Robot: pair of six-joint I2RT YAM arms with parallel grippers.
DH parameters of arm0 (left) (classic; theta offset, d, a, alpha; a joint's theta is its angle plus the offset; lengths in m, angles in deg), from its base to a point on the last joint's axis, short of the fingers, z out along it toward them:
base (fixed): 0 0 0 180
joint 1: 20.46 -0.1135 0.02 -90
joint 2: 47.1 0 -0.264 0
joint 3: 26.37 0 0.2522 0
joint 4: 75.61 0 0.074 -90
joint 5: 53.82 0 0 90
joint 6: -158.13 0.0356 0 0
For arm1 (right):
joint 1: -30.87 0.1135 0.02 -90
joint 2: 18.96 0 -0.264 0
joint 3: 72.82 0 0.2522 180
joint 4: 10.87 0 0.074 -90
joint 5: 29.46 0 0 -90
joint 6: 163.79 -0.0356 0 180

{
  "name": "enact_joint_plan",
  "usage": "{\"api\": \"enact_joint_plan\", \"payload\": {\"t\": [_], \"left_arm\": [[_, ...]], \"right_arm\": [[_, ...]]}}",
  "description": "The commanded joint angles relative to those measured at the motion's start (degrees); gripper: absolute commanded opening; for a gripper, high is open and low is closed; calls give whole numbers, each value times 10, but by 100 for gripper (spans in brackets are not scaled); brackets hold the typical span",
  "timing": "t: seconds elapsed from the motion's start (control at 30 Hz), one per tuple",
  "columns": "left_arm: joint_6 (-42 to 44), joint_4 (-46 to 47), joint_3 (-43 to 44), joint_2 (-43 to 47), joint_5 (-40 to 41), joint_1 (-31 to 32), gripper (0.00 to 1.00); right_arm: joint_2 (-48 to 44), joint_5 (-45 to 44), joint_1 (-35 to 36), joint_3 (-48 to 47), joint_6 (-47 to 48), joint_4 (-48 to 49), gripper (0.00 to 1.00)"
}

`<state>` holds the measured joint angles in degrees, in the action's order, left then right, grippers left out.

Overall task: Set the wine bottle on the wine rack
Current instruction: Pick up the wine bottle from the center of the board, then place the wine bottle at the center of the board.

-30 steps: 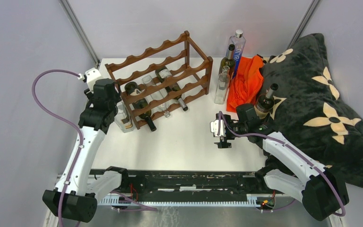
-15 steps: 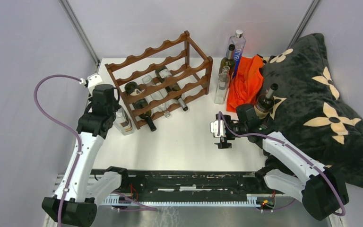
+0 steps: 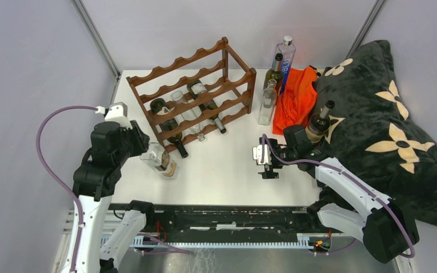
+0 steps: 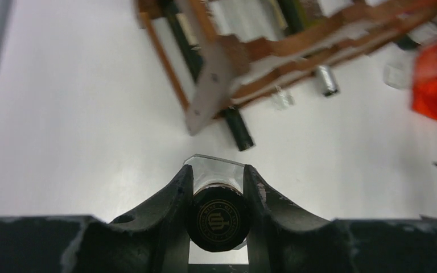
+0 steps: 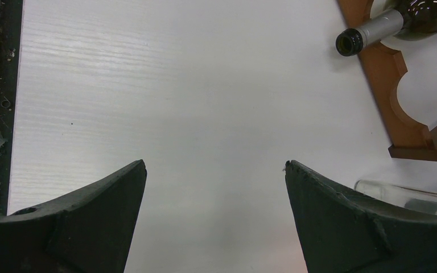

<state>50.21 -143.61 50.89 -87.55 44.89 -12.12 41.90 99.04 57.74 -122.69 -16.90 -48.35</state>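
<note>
Since the table (image 3: pixel 222 176) carries the wine rack (image 3: pixel 196 96) far left, the clear wine bottle (image 3: pixel 158 158) is held tilted just near it, its capped neck clamped by the left gripper (image 4: pixel 217 182). With only the neck held, a slip or a strike on a rack post is risked. The right gripper (image 5: pixel 216 187) is held wide apart, empty.

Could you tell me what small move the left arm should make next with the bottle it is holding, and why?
Probably raise the clear bottle a little and swing it toward the wine rack. The left gripper is shut on its black-capped neck, the bottle sits tilted just off the rack's near-left corner, and the top tier looks free, so it likely needs height before it goes in.
</note>
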Motion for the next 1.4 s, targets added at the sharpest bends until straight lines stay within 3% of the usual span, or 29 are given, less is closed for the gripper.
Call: {"api": "enact_joint_plan", "payload": {"t": [0.0, 0.17, 0.3, 0.4, 0.53, 0.63, 0.8, 1.37], "left_arm": [[39, 133, 31, 11, -274, -1, 2], [2, 241, 17, -12, -413, 1, 2], [-23, 301, 18, -42, -431, 24, 2], [-13, 319, 28, -71, -356, 118, 2], [37, 317, 65, -142, -158, 343, 2], [77, 313, 110, -220, -75, 413, 2], [143, 335, 173, -312, -39, 432, 2], [197, 441, 240, -465, -101, 433, 2]], "right_arm": [[0, -1, -1, -16, 7, 1, 98], [1, -7, -2, -19, 8, -2, 98], [4, -13, -6, -22, 8, -3, 98], [6, -11, -12, -24, 8, -5, 98], [8, -13, -22, -27, 8, -9, 98], [5, -8, -33, -27, 9, -9, 98], [5, -6, -46, -28, 8, -10, 98], [-3, -1, -69, -30, 7, -11, 98]]}}
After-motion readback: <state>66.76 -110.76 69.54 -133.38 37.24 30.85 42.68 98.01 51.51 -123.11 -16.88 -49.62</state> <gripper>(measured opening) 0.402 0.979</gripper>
